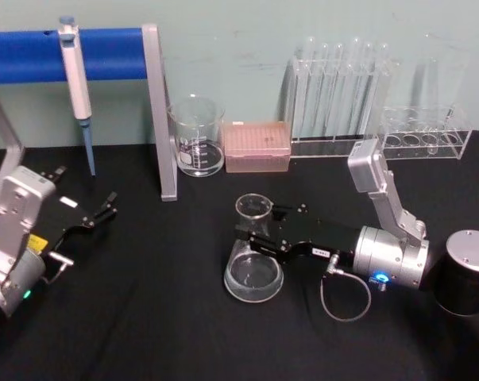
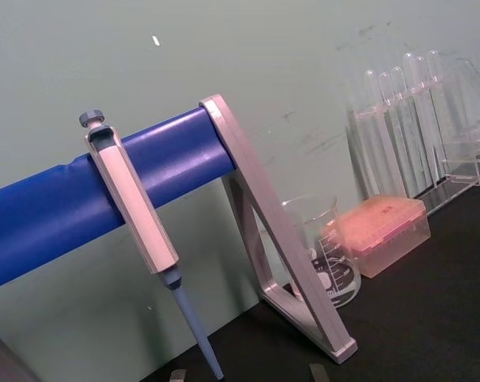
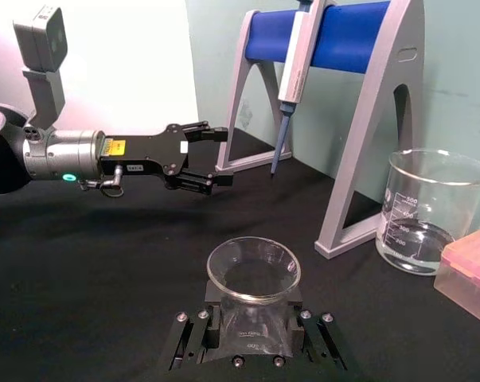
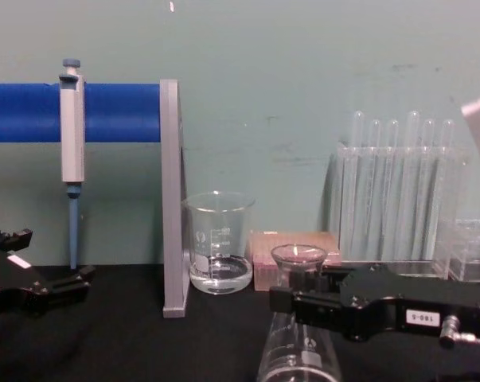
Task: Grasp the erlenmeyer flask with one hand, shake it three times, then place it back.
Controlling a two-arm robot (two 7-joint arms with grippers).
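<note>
The erlenmeyer flask (image 1: 253, 274) is clear glass with a wide base, standing in the middle of the black table. My right gripper (image 1: 256, 228) reaches in from the right and is shut on its narrow neck, just under the flared rim (image 3: 253, 269). In the chest view the black jaws (image 4: 291, 302) cross the neck above the conical body (image 4: 299, 362). I cannot tell whether the base touches the table. My left gripper (image 1: 100, 213) hangs open and empty at the far left, also visible in the right wrist view (image 3: 216, 157).
Behind the flask stand a glass beaker (image 1: 198, 136) with a little liquid and a pink tip box (image 1: 256, 147). Test tube racks (image 1: 342, 99) line the back right. A pipette (image 1: 75, 79) hangs on the blue-barred stand (image 1: 159, 111) at the back left.
</note>
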